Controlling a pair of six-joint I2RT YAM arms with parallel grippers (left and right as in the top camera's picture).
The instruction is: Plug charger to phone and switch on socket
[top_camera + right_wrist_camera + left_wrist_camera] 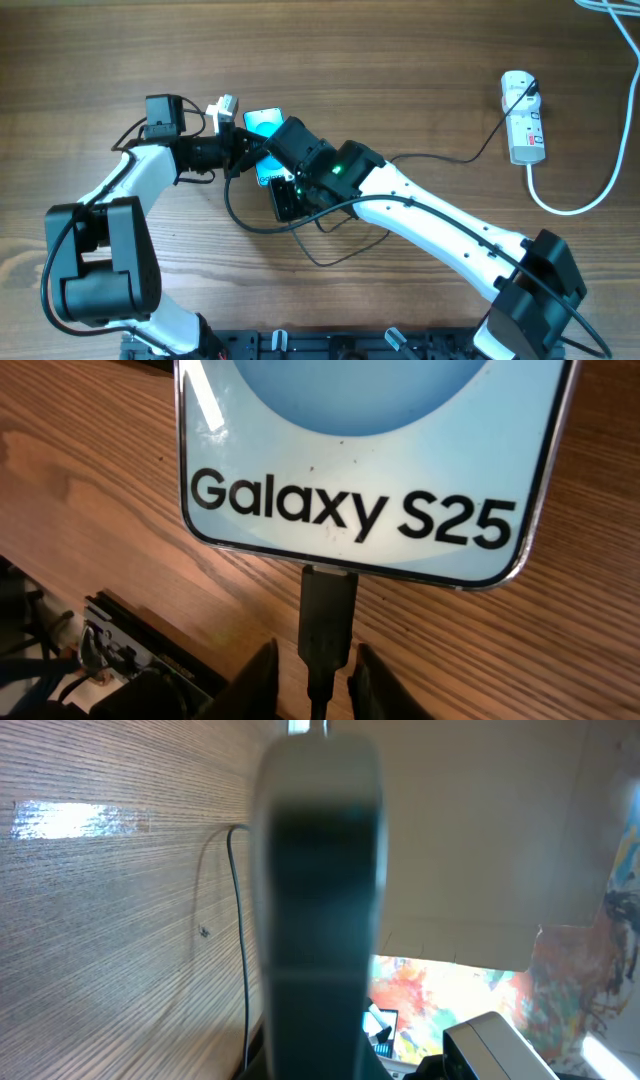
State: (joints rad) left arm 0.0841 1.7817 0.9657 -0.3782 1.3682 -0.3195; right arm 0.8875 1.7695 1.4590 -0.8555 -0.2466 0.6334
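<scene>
I am counting one phone (370, 450), one charger cable (327, 615), one socket strip (524, 120), one white cord (600, 195), and two arms: my left arm (130, 185) and right arm (440, 215).

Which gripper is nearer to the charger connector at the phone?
Right. The right gripper flanks the charger connector at the bottom edge of the phone. The left gripper meets the phone from the opposite side, farther away.

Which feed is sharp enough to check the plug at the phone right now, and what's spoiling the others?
Right wrist: sharp, even light, phone lettering and charger plug crisp. Left wrist: a close, out-of-focus grey shape fills the middle, with a glare patch on the table. Overhead: clear, but the right arm covers the port.
</scene>
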